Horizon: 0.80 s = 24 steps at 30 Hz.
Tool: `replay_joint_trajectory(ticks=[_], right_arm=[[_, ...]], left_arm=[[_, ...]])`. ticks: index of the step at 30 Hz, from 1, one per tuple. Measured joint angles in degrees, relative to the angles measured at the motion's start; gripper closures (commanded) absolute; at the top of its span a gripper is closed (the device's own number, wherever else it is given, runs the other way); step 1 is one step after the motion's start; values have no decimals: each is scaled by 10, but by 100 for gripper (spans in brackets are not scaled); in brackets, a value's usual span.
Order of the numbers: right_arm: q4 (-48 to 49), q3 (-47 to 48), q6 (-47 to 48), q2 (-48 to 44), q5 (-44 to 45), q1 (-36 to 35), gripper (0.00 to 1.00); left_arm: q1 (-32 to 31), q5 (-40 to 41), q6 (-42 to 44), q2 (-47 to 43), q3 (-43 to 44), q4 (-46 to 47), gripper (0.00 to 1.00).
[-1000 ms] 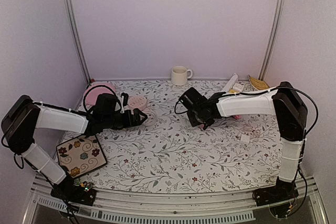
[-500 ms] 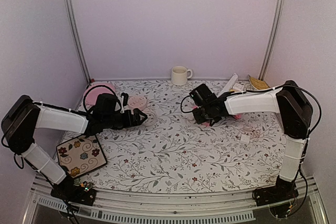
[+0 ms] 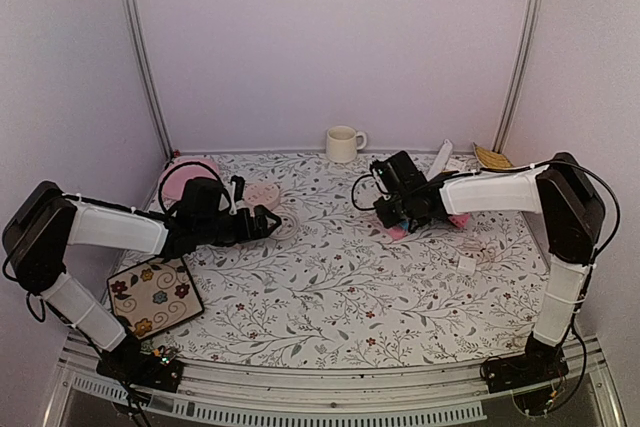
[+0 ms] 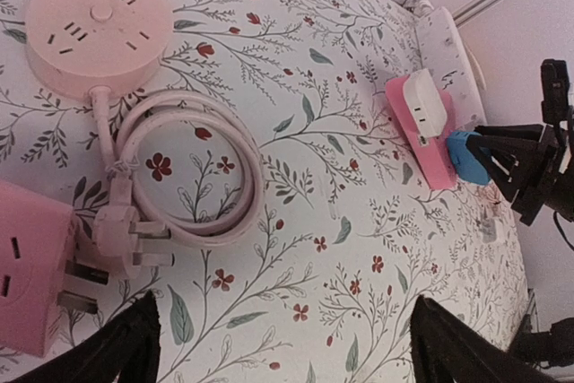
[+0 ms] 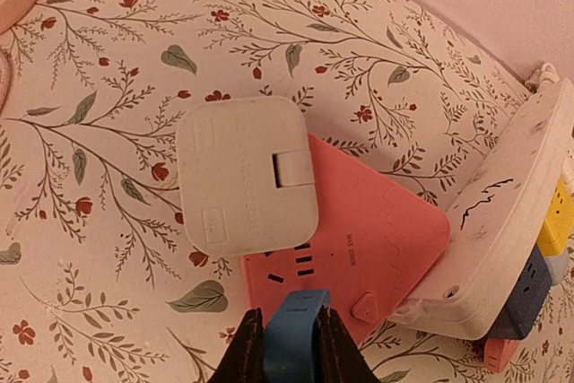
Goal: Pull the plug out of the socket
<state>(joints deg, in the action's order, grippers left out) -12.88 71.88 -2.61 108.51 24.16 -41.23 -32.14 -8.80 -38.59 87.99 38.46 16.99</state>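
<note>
Right hand point(image 5: 291, 322) closes tight on a blue plug point(image 5: 295, 338), the two fingers point(image 5: 247, 352) pressing its sides with no gap showing. The plug sits against one end of a pink strip point(image 5: 377, 239), which lies on the right side of the flowered desk point(image 3: 330, 287), towards the far edge. Whether its pins are seated in the strip cannot be told.

A white adapter point(image 5: 247, 177) sits on the strip's top face, overhanging one edge, just beside the gripped plug but not touching the hand. A white strip point(image 5: 502, 221) lies along the pink one's far-right side, touching it.

On the left of the desk, the left hand point(image 4: 282, 304) hangs wide open and holds nothing. Ahead of its spread fingers lie a round socket point(image 4: 99, 29), its coiled cable point(image 4: 193, 163) and the cable's two-pin plug, with a pink cube point(image 4: 31, 275) just beside that plug.

A mug point(image 3: 343, 143) stands at the far edge near the wall, well apart from both hands. A flowered tile point(image 3: 153, 295) lies at the near left.
</note>
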Motion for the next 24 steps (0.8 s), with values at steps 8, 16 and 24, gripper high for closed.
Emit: replay_joint_trajectory(ticks=[8,16,24], right_arm=[[-22,1,-10,-12,-25,-21,96],[-50,0,-86,-32,-101,-107,96],[-28,-14,-183,-41,-161,-135,95]], left_arm=[[0,-29,-20,9,0,22,3],[-3,-95,-88,55,-20,106,3],[-24,-136,-171,118,-49,199,6]])
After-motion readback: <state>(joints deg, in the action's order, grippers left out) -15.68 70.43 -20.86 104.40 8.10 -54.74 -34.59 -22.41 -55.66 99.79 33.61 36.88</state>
